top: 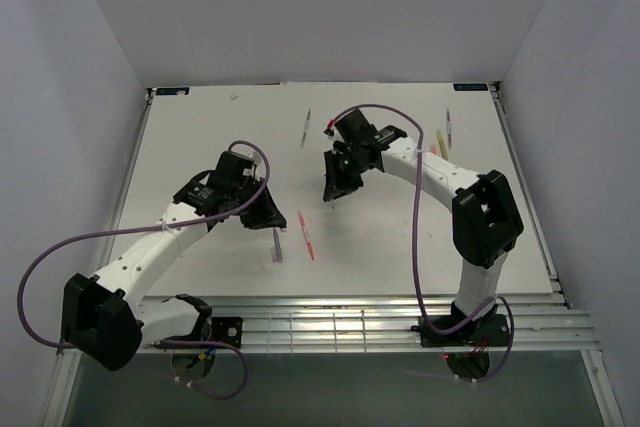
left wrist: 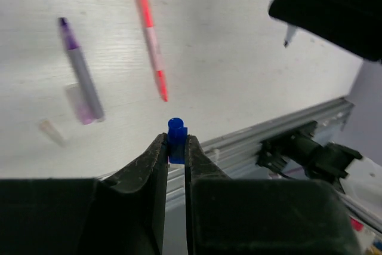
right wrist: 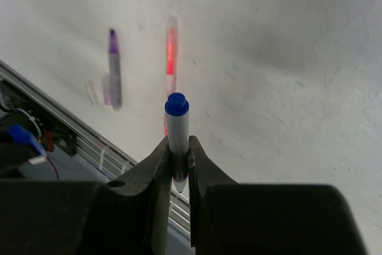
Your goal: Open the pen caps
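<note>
Two solid grips to report. Nearest the base rail (top: 350,312), the left gripper (left wrist: 176,145) is pinched tight on the little blue cap (left wrist: 176,131), held up off the table (top: 200,127) and clear of its pen. Just past it on the tabletop lie the purple pen (left wrist: 80,70), with what looks like a loose cap (left wrist: 82,110) beside it, and the red pen (left wrist: 150,34); can't tell if that one's capped. Further out, the right gripper (right wrist: 177,147) is clamped on the blue pen (right wrist: 177,125), lifted too and well apart from the cap. So I'd call this one opened. Best move imo: go low before letting go, and set cap and pen on bare table away from the purple and red ones so nothing rolls or gets knocked. At the far side a thin pen (top: 306,129) waits, with another pen (top: 448,127) off to the right.
</note>
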You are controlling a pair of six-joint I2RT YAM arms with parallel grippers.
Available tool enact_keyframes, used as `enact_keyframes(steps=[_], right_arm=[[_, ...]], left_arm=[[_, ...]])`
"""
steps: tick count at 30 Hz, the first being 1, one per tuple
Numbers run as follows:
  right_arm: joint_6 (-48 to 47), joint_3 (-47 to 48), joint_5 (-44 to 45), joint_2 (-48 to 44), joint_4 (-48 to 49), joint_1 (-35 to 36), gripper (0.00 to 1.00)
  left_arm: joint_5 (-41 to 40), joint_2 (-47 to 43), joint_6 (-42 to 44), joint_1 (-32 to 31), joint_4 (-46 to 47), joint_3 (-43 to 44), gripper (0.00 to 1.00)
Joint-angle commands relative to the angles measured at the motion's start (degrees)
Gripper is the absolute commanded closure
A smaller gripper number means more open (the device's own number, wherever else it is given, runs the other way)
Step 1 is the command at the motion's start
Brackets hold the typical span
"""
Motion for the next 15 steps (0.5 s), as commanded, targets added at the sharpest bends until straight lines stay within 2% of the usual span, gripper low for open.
enact_keyframes(steps=[1, 5, 15], right_arm=[[-4.89, -5.24, -3.17, -0.46, -3.84, 0.89, 0.92], [-4.01, -10.70, -5.46, -1.26, 0.12, 1.68, 0.92], [-4.28, -7.81, -7.39, 4.19, 0.39, 2.92, 0.92]], left_arm=[[-11.88, 0.96, 0.62, 0.43, -10.08, 1.52, 1.00], [-21.28, 4.03, -4.04, 0.61, -16.32, -0.40, 1.00], [-27.36, 12.99, -3.08, 1.14, -14.13, 0.55, 1.00]])
